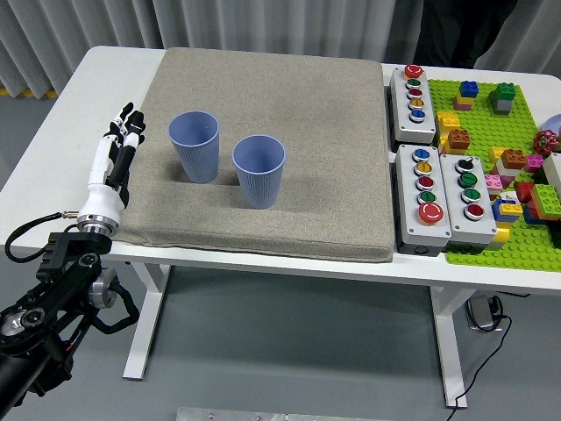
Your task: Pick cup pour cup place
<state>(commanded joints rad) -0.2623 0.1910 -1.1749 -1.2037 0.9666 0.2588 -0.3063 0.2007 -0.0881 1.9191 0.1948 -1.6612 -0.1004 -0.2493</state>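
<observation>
Grey mat (289,210) with two blue cups (195,146), left hand (118,153) loose and empty beside.

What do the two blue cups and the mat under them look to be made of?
Left cup and right cup: probably thin matte plastic or paper; fine vertical ribbing on the walls, no gloss. The mat: looks like coarse woven fabric or felt over padding, judging by the speckled grey-brown texture and thick, soft-looking edge.
</observation>
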